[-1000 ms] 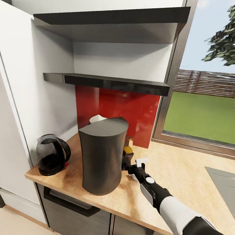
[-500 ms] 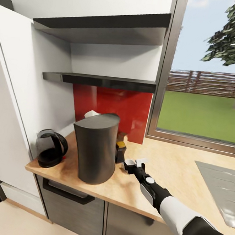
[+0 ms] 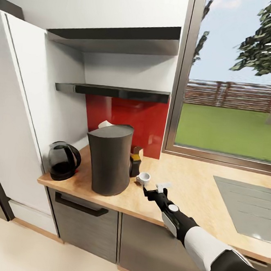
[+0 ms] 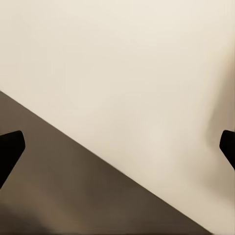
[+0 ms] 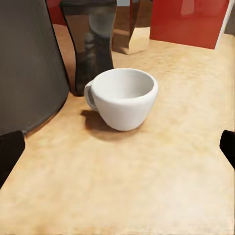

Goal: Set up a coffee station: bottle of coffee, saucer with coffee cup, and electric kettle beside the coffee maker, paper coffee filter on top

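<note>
On the bench (image 3: 188, 185) I see the coffee maker (image 3: 108, 160); the electric kettle (image 3: 63, 161) sits left of it, the coffee bottle (image 3: 135, 164) against its right side. The coffee cup (image 5: 123, 98) stands upright just right of it, facing my right gripper (image 3: 156, 190), jaws spread and empty. My left gripper's (image 4: 117, 147) jaws are spread too.

A wooden countertop (image 3: 197, 186) runs along the far wall under a big window (image 3: 236, 115) showing lawn and fence. At the left, two dark shelves (image 3: 114, 91) hang above a red backsplash (image 3: 149, 120). Grey cabinets (image 3: 82, 225) stand below, on pale floor (image 3: 26, 253).
</note>
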{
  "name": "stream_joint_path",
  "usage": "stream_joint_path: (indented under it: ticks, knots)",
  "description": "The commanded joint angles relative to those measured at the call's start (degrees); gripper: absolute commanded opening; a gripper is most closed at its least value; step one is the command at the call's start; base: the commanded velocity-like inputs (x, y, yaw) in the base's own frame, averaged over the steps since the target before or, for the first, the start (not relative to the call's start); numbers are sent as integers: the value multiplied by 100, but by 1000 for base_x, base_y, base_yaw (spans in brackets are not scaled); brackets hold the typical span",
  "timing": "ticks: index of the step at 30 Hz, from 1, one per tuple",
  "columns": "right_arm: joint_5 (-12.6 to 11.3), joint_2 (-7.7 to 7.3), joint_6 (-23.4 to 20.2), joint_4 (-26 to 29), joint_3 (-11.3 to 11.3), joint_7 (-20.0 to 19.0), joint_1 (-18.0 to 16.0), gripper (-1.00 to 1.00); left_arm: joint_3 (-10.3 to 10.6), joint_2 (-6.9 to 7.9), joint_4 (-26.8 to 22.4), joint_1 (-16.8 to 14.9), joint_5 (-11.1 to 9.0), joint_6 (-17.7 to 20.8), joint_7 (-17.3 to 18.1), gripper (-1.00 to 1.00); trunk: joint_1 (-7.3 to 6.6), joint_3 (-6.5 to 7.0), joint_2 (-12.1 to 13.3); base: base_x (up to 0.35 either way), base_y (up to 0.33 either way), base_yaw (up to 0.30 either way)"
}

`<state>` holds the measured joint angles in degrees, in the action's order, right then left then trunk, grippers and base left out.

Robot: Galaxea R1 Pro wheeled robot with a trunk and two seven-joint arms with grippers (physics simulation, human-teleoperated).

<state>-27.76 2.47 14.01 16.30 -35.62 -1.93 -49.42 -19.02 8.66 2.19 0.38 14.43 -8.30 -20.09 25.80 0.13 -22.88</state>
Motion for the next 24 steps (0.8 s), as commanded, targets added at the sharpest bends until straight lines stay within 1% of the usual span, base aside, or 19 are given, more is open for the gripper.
stream_joint_path:
  ticks: [1, 4, 7, 14, 20, 24]
  knots:
    - [-60, -1, 31, -13, -32, -19, -5, 100, -52, 3, 14, -3, 59, -35, -22, 100, -1, -1, -4, -334, -3, 0]
    - [-60, -4, 37, -13, -32, -10, -3, 100, -62, 4, -4, -3, 70, -47, -16, 100, -1, 2, -4, -311, -1, -123]
    - [-50, -7, 55, -13, -32, 2, -4, 100, -58, 4, -24, -6, 69, -88, -11, 100, -1, 8, -4, -147, 0, -226]
    - [-70, -2, 70, -42, -32, 28, 16, 100, -41, 0, -59, -42, 61, -125, -6, 100, -1, 25, -4, -24, 0, -252]
    - [-88, -2, 248, -98, -32, 34, 37, 100, -42, -10, -76, -55, 60, -161, -4, 100, -1, 44, -4, -1, 0, -257]
    - [-100, -1, 270, -100, -32, 34, 37, 100, -50, -12, -101, -55, 60, -183, -4, 100, -1, 57, -4, 0, 0, -257]
